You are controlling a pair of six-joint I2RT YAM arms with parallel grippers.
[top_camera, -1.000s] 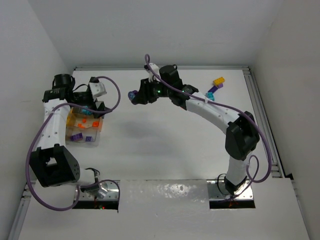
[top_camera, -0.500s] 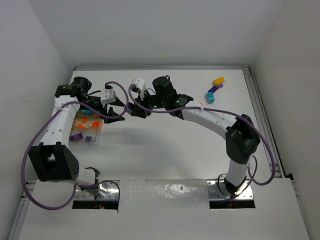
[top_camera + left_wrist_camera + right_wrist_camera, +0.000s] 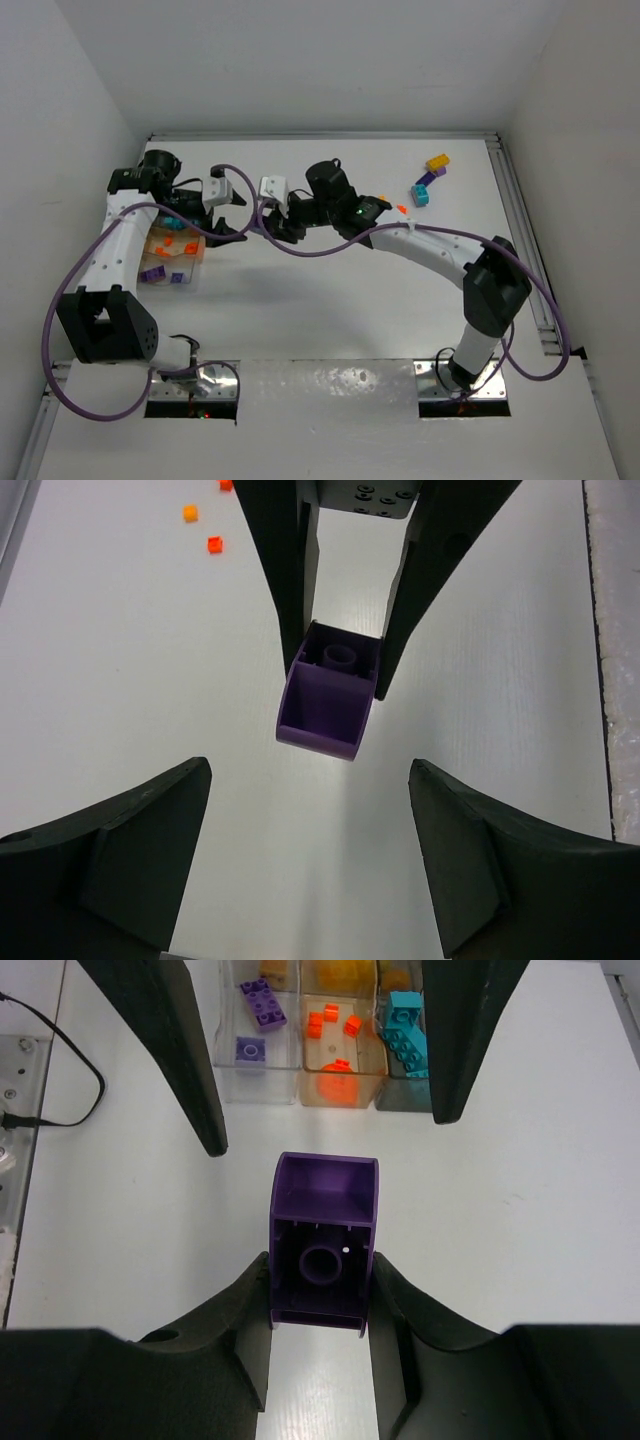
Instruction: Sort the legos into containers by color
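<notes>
A purple brick (image 3: 323,1240) of smooth, shiny plastic is pinched between the two black fingers of the right claw (image 3: 320,1272). Its hollow underside, with one round tube in the middle, is turned toward the right wrist camera, and one end is curved. The left claw (image 3: 308,772) is spread wide and nothing is held in it. Its dark, rounded fingers (image 3: 120,840) are seen on either side of the brick without touching it. From above, both claws are found close together on the left half of the white surface (image 3: 330,300), just right of the tray (image 3: 190,264).

The tray is made of clear plastic, with thin see-through walls and square-cornered boxes. In the right wrist view, purple pieces (image 3: 262,1005) are seen in the box on the left of the picture, small orange pieces (image 3: 335,1022) in the middle one and a teal brick (image 3: 405,1020) in the right one. The row behind is cut off by the picture edge, though something yellow can be made out there.

Far to the right, a yellow brick (image 3: 437,162) and a teal block (image 3: 421,194) lie near each other. Tiny orange studs (image 3: 214,545) are scattered on the surface past the claws.

From above, part of the tray is hidden by the left arm. The held brick is hard to pick out among the dark fingers and the purple cable (image 3: 305,254).
</notes>
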